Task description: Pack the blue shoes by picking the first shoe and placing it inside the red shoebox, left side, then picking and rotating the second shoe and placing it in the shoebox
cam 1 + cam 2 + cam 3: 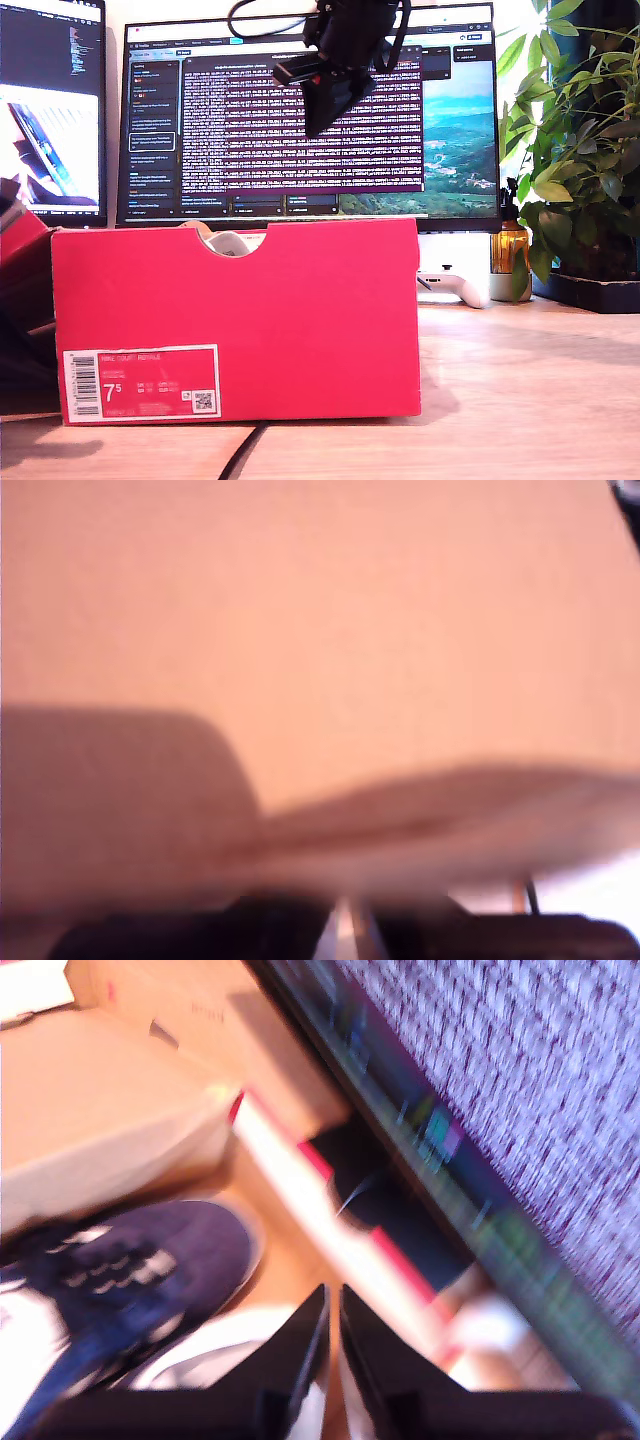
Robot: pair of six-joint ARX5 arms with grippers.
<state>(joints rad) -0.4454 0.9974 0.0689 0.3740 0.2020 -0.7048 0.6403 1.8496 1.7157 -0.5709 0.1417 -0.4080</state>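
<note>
The red shoebox [300, 320] stands on the table at the exterior view's centre-left, label and "7.5" facing the camera. Something white shows through its half-round notch. High above it, in front of the monitor, hangs my second gripper [325, 115], shut with nothing between its fingers. The blurred second wrist view looks past that gripper [331, 1300] at one blue shoe [150, 1260], which lies by the shoebox's red and white rim [300, 1175]. The other shoe is partly visible beside it. My first gripper [345, 930] shows only as dark blurred fingers close together against a plain orange-brown surface.
A large monitor [310, 110] with text stands right behind the box, and a second screen [50, 100] is at the exterior view's left. A slanted red flap [18, 238] sits left of the box, a potted plant [580, 150] and a white controller [455, 285] to its right.
</note>
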